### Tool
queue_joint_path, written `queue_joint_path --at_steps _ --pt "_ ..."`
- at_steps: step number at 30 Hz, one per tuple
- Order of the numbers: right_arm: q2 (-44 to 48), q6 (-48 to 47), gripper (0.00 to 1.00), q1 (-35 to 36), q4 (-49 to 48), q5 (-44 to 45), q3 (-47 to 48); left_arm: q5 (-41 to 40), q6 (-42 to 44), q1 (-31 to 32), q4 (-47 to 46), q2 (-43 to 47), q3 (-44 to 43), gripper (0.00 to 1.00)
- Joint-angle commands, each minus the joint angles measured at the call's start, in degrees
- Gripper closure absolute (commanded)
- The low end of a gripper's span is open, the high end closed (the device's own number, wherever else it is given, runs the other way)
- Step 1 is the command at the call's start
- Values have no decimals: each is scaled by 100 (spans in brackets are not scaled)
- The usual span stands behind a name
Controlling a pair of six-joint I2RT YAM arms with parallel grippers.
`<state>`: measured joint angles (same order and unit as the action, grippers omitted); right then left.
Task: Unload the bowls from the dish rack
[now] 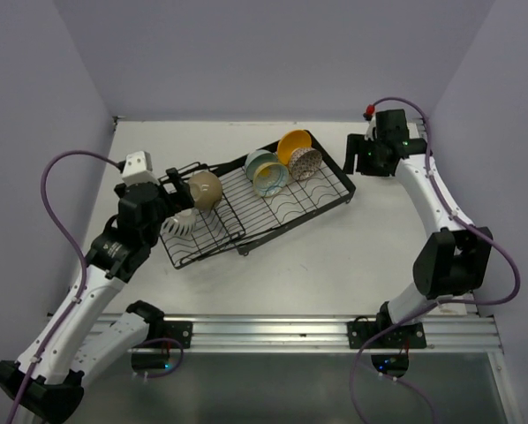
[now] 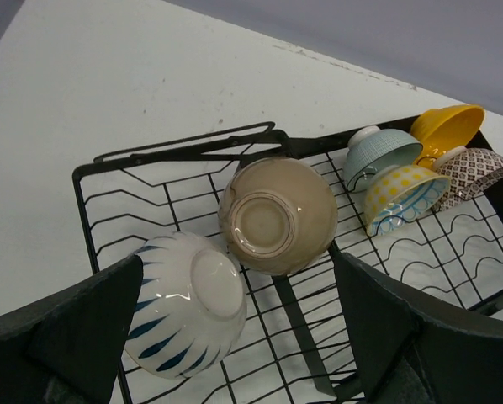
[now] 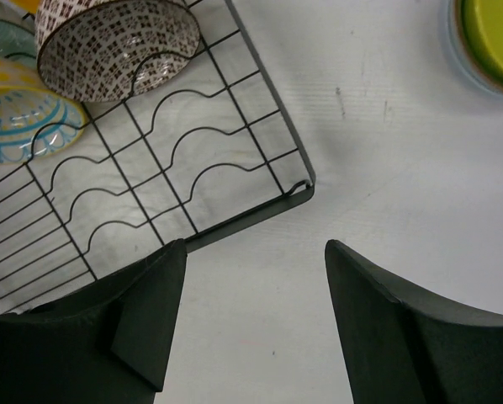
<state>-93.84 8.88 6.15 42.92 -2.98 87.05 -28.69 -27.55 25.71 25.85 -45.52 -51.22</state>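
Note:
The black wire dish rack (image 1: 282,208) lies in the middle of the table. At its left end sit a beige bowl (image 1: 205,189) and a ribbed white bowl with blue strokes (image 1: 180,223), both upside down. At the far right end stand a pale teal bowl (image 1: 264,168), an orange-yellow bowl (image 1: 292,145) and a brown-speckled bowl (image 1: 306,163). My left gripper (image 2: 235,332) is open above the rack (image 2: 92,181), with nothing between its fingers. My right gripper (image 3: 256,269) is open over bare table beside the rack's corner (image 3: 306,187).
A lime-yellow bowl (image 3: 494,34) sits nested in a pale bowl on the table right of the rack. A yellow-dotted bowl (image 2: 403,194) leans among the far group. Purple walls close in the table on three sides.

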Motion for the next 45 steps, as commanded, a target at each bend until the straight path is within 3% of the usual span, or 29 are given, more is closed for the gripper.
queue_joint_path --at_steps 1,7,10,18,25,45 --pt "611 210 29 70 -591 -492 -363 598 -1006 -293 439 34 -29 0" --pt "1025 254 28 97 -758 -686 -820 1303 -1376 -1260 483 394 226 0" --pt "1114 272 28 97 -829 -756 -1005 1479 -1419 -1437 562 342 227 0" --pt "1123 324 28 132 -987 -923 -1234 1744 -1788 -1534 913 394 534 0" --pt "1096 359 28 141 -1057 -967 -1278 1471 -1956 -1543 1353 517 578 0" --pt "1070 377 27 184 -1136 -1002 -1383 1462 -2123 -1543 809 394 930 0"
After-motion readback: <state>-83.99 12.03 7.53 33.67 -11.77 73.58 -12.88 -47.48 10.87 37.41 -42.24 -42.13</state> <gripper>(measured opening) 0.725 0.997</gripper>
